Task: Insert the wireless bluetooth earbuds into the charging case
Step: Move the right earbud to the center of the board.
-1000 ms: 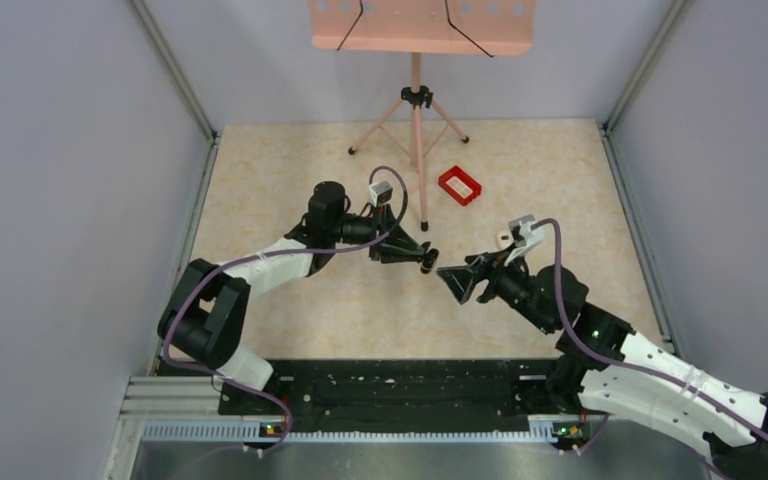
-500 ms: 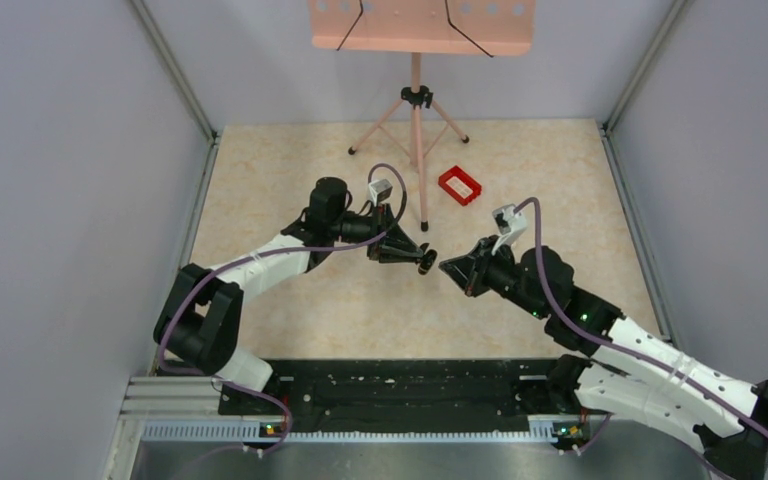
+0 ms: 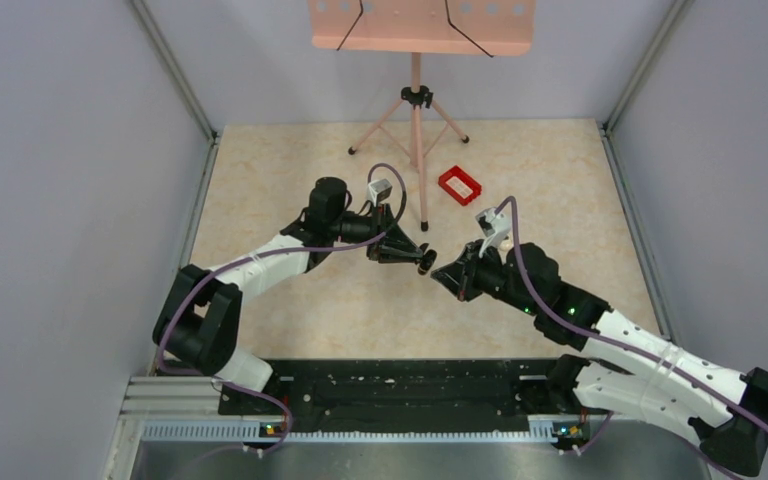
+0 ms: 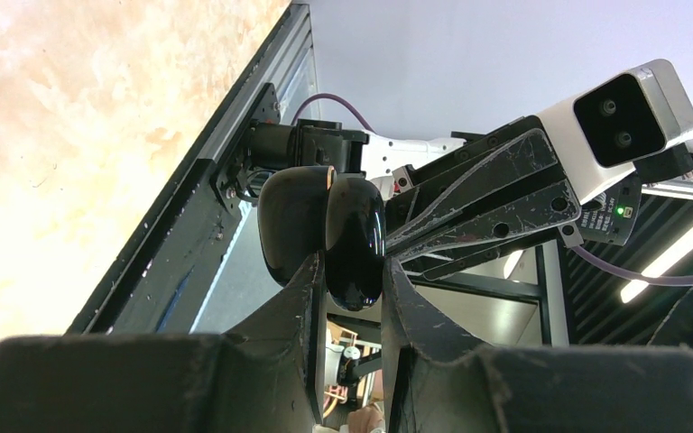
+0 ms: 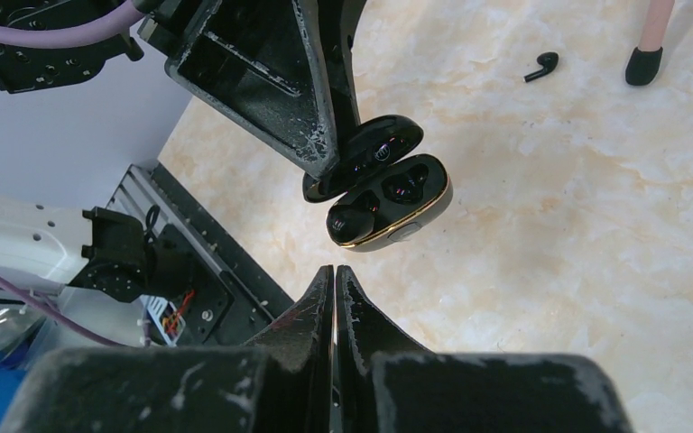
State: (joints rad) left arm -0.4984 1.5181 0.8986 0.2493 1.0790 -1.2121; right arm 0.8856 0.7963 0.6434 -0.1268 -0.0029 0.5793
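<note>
1. Top external: The left gripper (image 3: 422,260) reaches toward mid-table and pinches the charging case (image 3: 428,263) over the beige table (image 3: 290,190). The right gripper (image 3: 439,277) points at it from the right, its tip just beside the case, its jaws pressed together with nothing between them. Bare table surrounds the spot where they meet. The red tray (image 3: 460,185) sits apart toward the far side, and one foot of the pink music stand (image 3: 417,110) lands near the left wrist. Metal rails (image 3: 200,200) edge the table left and right against grey walls, and a black rail (image 3: 400,385) runs along the near edge.
2. Left wrist: Its two fingers (image 4: 302,298) clamp narrowly on the case (image 4: 354,236), gripping one glossy black lobe. A second lobe juts out to the left, so the lid stands open. The right gripper's closed wedge lies just behind the case, with its white camera (image 4: 627,113) above. The table's dark edge rail runs diagonally at the left.
3. Right wrist: Its own fingers (image 5: 311,311) meet in a thin seam and hold nothing. Just ahead, the open case (image 5: 388,198) has its upper shell at the tip of the left gripper's finger (image 5: 271,81). The gold-rimmed half faces the camera with two dark wells; I cannot tell whether a bud sits in either. One earbud (image 5: 541,65) lies on the table well beyond, near a black stand foot (image 5: 642,65), with open marbled surface between it and the case.
</note>
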